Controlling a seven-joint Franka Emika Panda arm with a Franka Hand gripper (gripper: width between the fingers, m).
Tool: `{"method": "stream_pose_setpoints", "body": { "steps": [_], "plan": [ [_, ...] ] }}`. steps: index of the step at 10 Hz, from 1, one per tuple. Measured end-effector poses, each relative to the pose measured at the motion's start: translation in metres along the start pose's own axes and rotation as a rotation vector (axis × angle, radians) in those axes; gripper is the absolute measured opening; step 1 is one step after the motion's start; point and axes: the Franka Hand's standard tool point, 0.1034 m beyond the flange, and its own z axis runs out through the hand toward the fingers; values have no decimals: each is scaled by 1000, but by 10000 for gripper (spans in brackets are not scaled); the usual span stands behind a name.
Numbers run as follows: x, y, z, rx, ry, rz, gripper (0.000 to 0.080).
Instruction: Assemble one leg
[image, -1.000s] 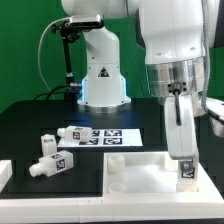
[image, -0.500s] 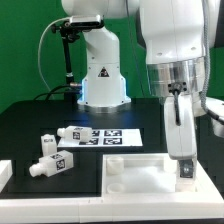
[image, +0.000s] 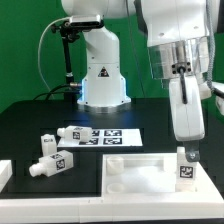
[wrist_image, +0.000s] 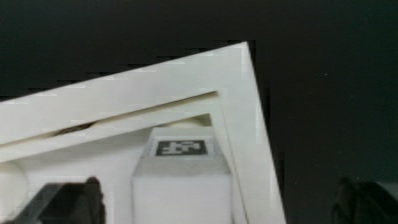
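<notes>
One leg, a white square post with a black-and-white tag, stands upright in the corner of the large white rimmed panel at the exterior view's right. My gripper hangs just above the leg's top and does not hold it. In the wrist view the leg and its tag sit in the panel's corner. My dark fingers stand wide apart on either side of the leg, so the gripper is open and empty.
Three more tagged legs lie on the black table at the exterior view's left. The marker board lies behind the panel. Another white part shows at the left edge. The arm's base stands at the back.
The gripper was low around the leg; it has now let go, risen and shifted slightly to the exterior view's right. The leg stays standing in the panel's corner.
</notes>
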Motion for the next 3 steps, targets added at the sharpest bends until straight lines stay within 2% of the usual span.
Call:
{"method": "stream_pose_setpoints", "body": {
  "steps": [3],
  "plan": [
    [0, 0, 0, -1, 0, -2, 649]
  ]
}}
